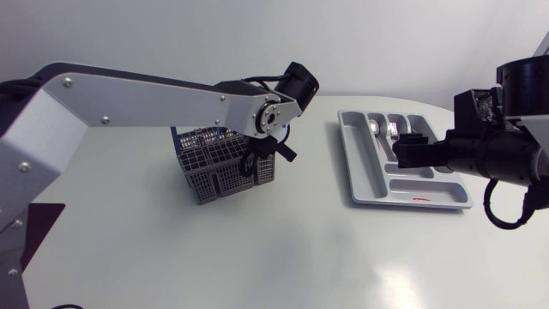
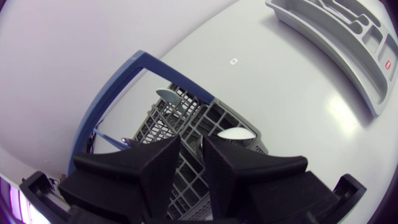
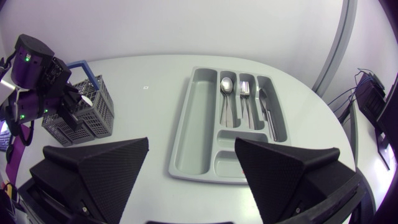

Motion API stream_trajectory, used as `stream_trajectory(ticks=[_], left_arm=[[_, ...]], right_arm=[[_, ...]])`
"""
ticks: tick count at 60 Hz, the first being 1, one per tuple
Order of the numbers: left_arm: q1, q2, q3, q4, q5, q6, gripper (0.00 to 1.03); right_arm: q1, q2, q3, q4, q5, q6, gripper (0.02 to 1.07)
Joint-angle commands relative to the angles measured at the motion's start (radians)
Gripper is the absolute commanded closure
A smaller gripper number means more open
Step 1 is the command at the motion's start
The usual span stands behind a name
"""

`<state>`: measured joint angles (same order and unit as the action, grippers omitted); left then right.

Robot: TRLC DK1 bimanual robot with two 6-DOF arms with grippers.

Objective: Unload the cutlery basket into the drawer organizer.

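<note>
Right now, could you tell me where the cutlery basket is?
In the head view the cutlery basket sits left of centre, under my left gripper, with the drawer organizer to its right.

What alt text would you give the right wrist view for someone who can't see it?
The open right gripper hangs over a grey drawer organizer whose narrow slots hold a spoon, a fork and another utensil. Farther off, beside the organizer, the left gripper is at the cutlery basket.
</note>
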<state>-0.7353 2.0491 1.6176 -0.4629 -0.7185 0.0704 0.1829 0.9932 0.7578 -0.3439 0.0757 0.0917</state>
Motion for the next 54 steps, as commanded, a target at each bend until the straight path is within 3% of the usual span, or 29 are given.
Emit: stream_trajectory(ticks=[1, 54], left_arm=[[-0.016, 0.031, 0.007, 0.012, -0.030, -0.029, 0.79], [-0.035, 0.039, -0.004, 0.046, -0.087, -0.041, 0.92]], right_arm=[[-0.002, -0.010, -0.023, -0.001, 0.004, -0.010, 0.07], [-0.010, -0.033, -0.055, 0.002, 0.004, -0.040, 0.07]])
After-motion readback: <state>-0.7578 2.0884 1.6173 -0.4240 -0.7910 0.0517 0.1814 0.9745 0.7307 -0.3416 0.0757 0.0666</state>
